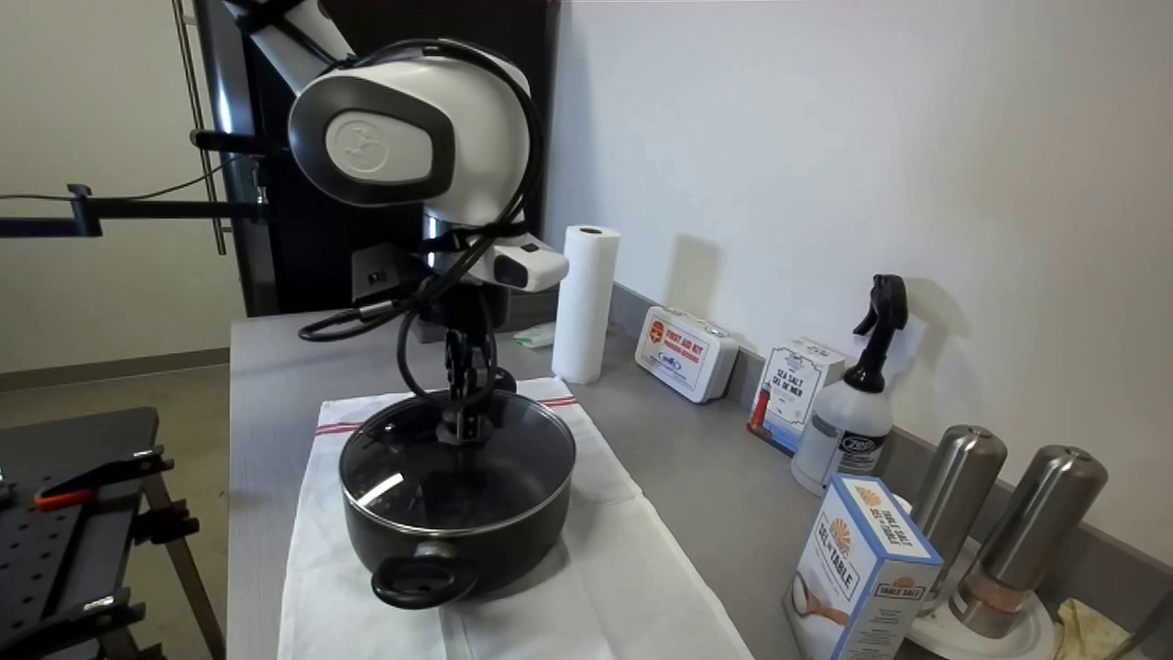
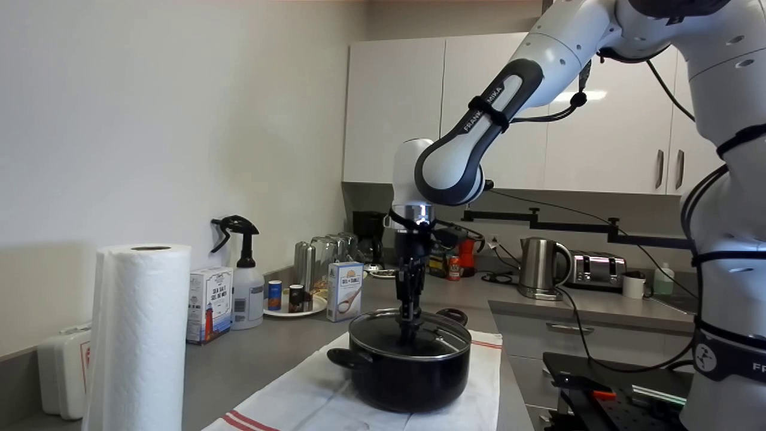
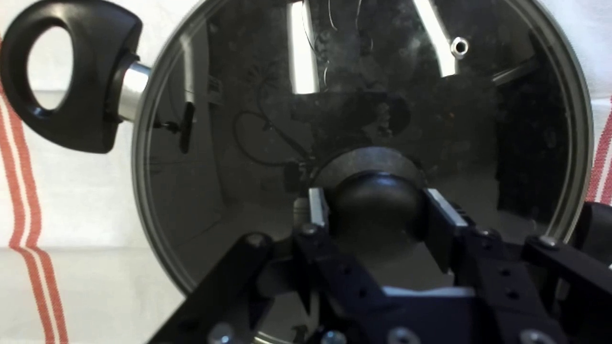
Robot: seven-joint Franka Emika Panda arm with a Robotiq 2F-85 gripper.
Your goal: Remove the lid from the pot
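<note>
Glass and metal-rimmed, the lid sits on the black pot; its knob lies between the fingers of the gripper, and they squeeze it. Beneath the pot we see a red-striped dish towel on the grey counter. To the right, in an exterior view, we find a paper towel roll far off, a first-aid kit and, near us, a table salt box
</note>
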